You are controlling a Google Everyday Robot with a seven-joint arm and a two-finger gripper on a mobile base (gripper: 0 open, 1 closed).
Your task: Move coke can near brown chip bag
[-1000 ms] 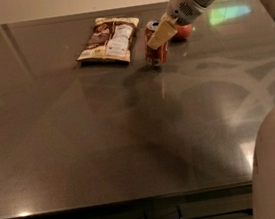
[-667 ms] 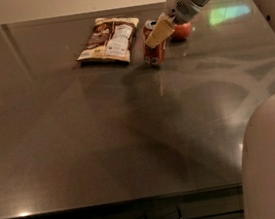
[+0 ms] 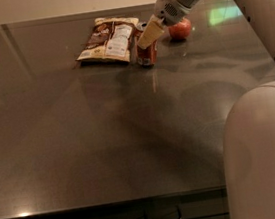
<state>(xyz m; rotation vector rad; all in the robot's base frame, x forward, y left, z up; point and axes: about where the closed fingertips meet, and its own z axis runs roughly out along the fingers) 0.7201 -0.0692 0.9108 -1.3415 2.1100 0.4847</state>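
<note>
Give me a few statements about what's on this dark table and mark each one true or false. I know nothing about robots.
1. The coke can stands just right of the brown chip bag. True.
2. A red apple lies on top of the chip bag. False: it sits on the table, right of the can and away from the bag.
3. The gripper is at the upper part of the can. True.
4. The chip bag stands upright on its edge. False: it lies flat, label side up.
5. The can lies tipped over on its side. False: it is upright.
</note>
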